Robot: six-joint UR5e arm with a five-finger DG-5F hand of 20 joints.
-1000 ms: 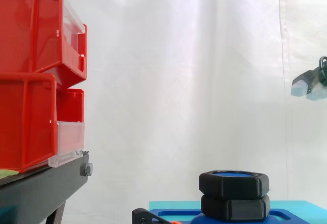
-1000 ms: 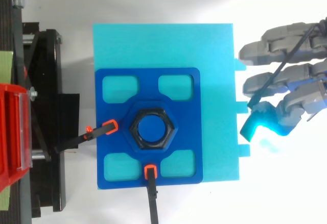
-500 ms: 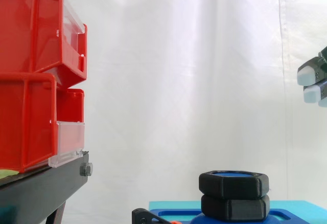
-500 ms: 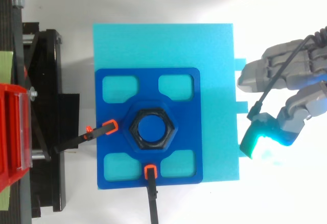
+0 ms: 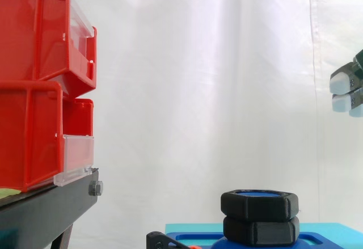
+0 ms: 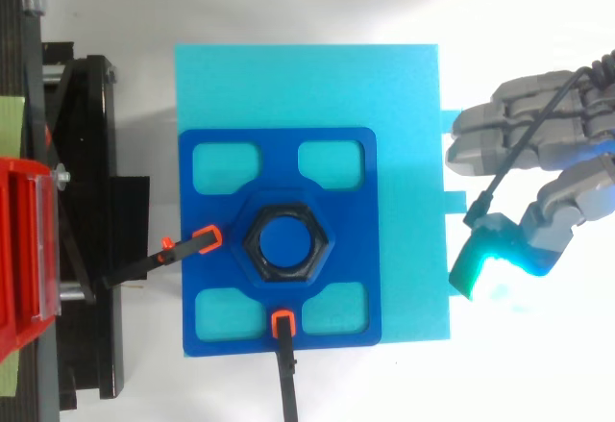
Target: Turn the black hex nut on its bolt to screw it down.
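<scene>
white curtain [image 5: 198, 90] behind, black hex nut [image 6: 286, 240] below, well apart from robot hand [image 6: 538, 138]

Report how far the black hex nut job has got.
Done: nothing visible; the black hex nut sits at the top of the blue bolt. In hand: the robot hand hovers open, beside the cyan board, touching nothing. Left: reach, grip and turn the nut down.

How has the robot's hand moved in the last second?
Yes, slightly: seen from above, the hand drifted toward the picture's bottom edge, alongside the cyan plate's right side.
</scene>
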